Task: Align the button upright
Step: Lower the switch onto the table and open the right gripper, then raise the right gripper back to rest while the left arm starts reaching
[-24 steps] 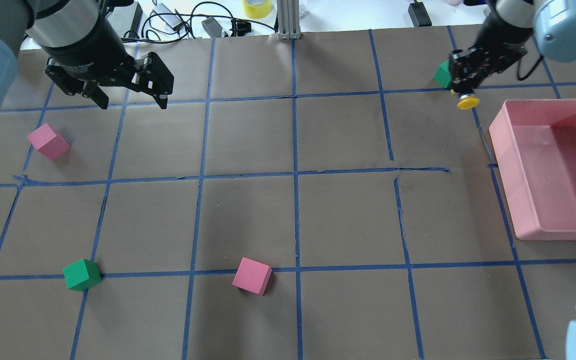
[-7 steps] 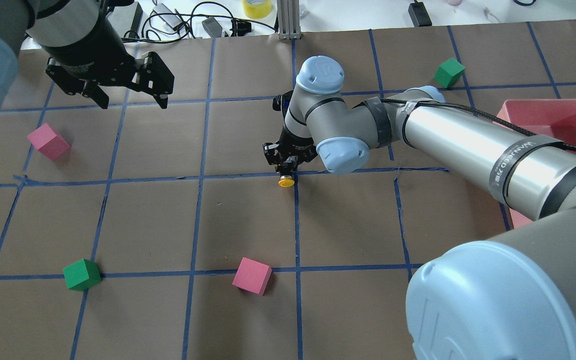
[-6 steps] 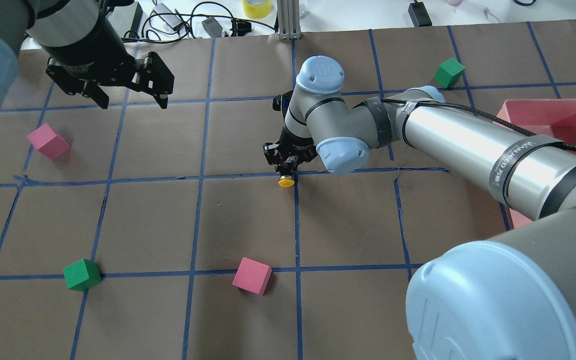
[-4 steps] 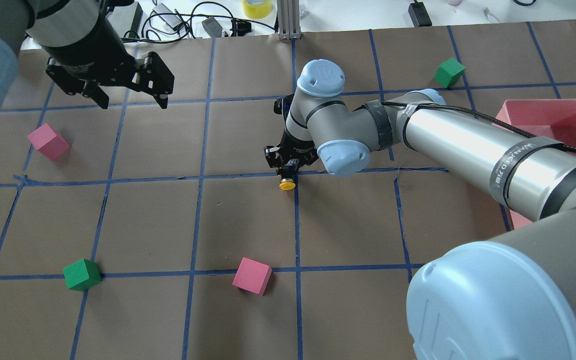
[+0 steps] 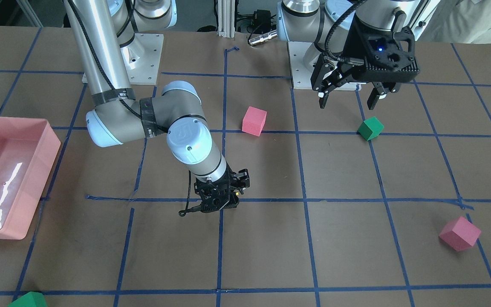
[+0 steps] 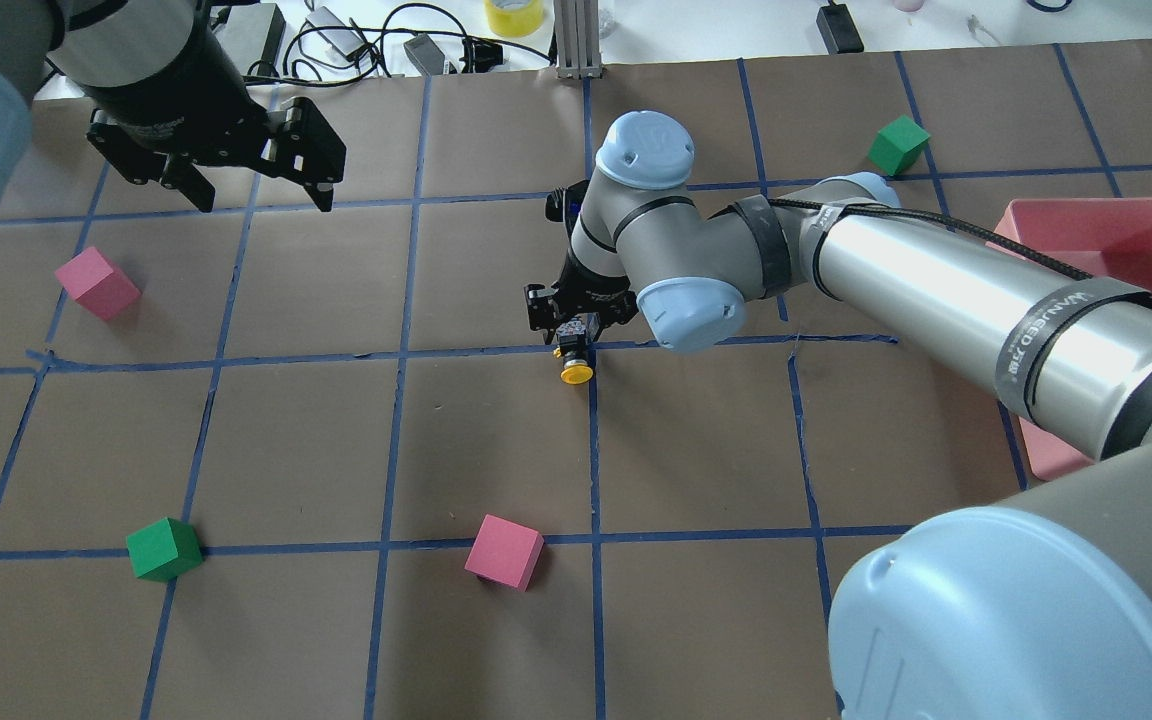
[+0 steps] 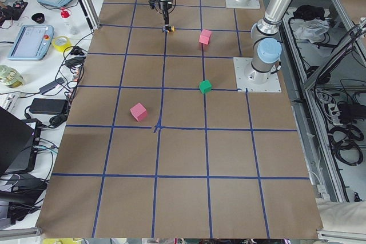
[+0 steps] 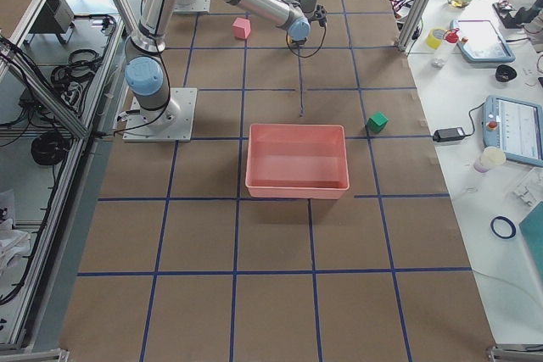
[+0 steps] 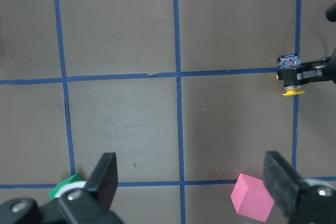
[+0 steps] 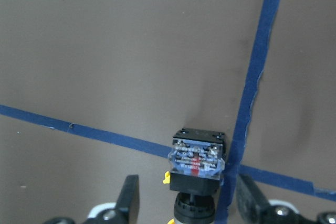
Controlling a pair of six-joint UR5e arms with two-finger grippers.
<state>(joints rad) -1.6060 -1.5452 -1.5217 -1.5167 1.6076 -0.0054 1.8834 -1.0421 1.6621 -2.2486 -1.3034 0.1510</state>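
The button point(image 6: 574, 362) lies on its side at a tape crossing in the middle of the table. Its yellow cap points toward the robot and its silvery base block points away. My right gripper point(image 6: 576, 325) hangs low over it and is open. In the right wrist view the button point(image 10: 197, 163) sits between the two fingers point(image 10: 130, 198) with table showing on both sides. It also shows in the left wrist view point(image 9: 290, 77). My left gripper point(image 6: 266, 210) is open and empty, high at the far left.
Pink cubes point(image 6: 96, 283) point(image 6: 504, 552) and green cubes point(image 6: 164, 549) point(image 6: 898, 145) are scattered about the table. A pink tray point(image 6: 1016, 225) stands at the right, partly behind my right arm. Cables and tools lie beyond the far edge.
My right arm carried the button from the far right to the middle and lowered it. In the last half second the gripper let go and drew back slightly. The left arm barely moved.
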